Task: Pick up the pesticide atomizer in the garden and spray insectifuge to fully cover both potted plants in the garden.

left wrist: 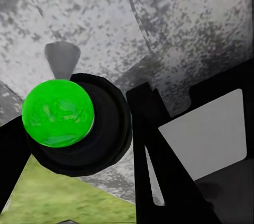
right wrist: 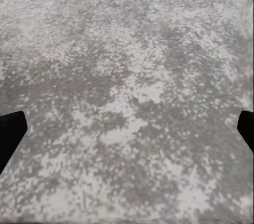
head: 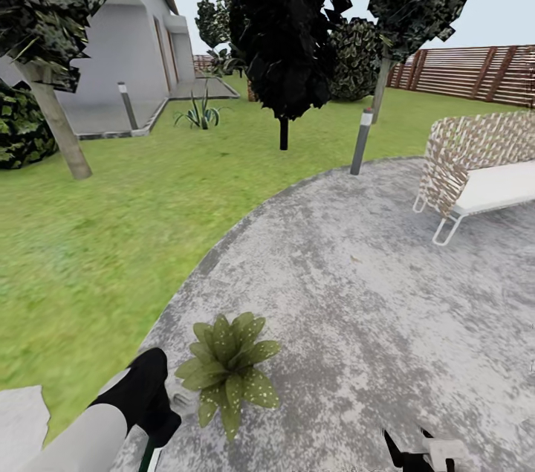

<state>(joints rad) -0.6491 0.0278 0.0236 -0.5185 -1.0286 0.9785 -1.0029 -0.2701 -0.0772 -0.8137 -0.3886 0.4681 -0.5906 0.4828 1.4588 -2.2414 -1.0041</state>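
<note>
On the round grey speckled patio [head: 386, 293], at six o'clock in my head view, a low rosette of pointed green, pale-speckled leaves [head: 229, 370] sits just beside my left arm [head: 111, 420]. My left gripper [left wrist: 111, 139] is clamped on the dark bottle with the bright green rounded end [left wrist: 58, 113], one black finger [left wrist: 153, 155] pressed against its collar. My right gripper [right wrist: 127, 128] is spread wide, holding nothing. A white-cushioned wicker bench [head: 479, 167] stands at two o'clock, a grey bollard lamp [head: 362, 141] near one.
</note>
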